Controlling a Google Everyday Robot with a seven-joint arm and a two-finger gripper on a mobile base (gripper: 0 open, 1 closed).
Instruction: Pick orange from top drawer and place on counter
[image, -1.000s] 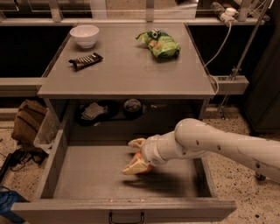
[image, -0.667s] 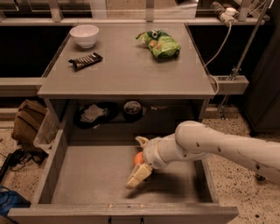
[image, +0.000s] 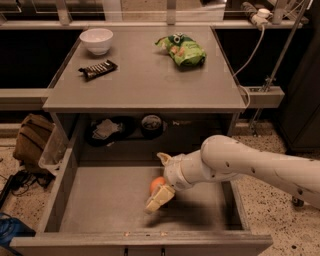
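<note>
The orange (image: 156, 184) lies on the grey floor of the open top drawer (image: 100, 200), right of its middle. My gripper (image: 161, 180) reaches into the drawer from the right on a white arm. It is open, with one fingertip (image: 163, 159) behind the orange and the other (image: 158, 200) in front of it, so the orange sits between them. The lower finger hides part of the fruit. The counter (image: 145, 80) is the grey top above the drawer.
On the counter stand a white bowl (image: 96, 40) at the back left, a dark snack bar (image: 97, 69) and a green chip bag (image: 183, 49). A dark recess under the counter holds clutter (image: 125, 127). A brown bag (image: 31, 140) sits on the floor at left.
The gripper has barely moved in the drawer, and its fingers have spread. The orange, partly hidden behind the gripper a second ago, now shows more clearly between the fingers.
</note>
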